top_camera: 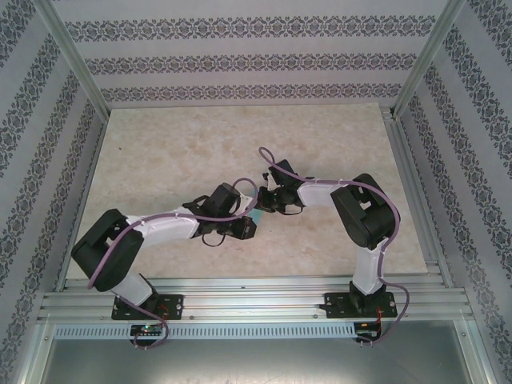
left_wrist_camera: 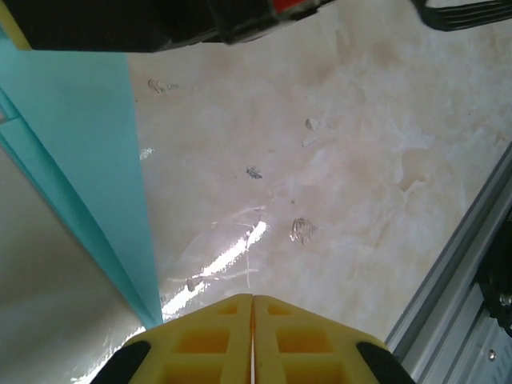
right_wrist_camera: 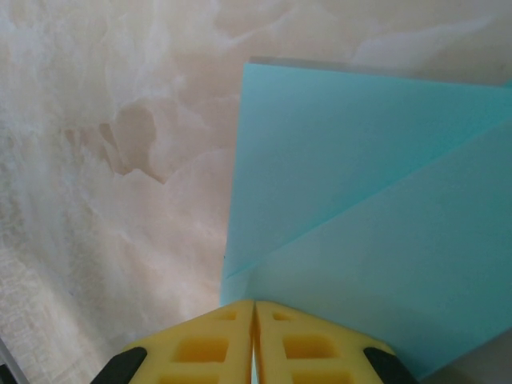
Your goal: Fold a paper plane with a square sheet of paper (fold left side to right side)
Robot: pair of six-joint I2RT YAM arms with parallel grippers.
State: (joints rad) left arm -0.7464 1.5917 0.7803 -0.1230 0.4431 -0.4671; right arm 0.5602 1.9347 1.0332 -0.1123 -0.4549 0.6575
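The turquoise square sheet of paper is folded into layers with a diagonal crease. In the top view just a corner of the sheet peeks out between the two wrists at mid-table. My right gripper is shut on the sheet's near edge, and a sliver of turquoise shows in the slit between the yellow fingers. In the top view my right gripper sits over the edge of the sheet. My left gripper is shut with nothing in it, just right of the sheet's long edge. Seen from above, the left gripper sits just in front of the sheet.
The beige marbled table carries small scuffs. An aluminium rail runs along the near edge. Patterned walls and metal posts close in the back and both sides.
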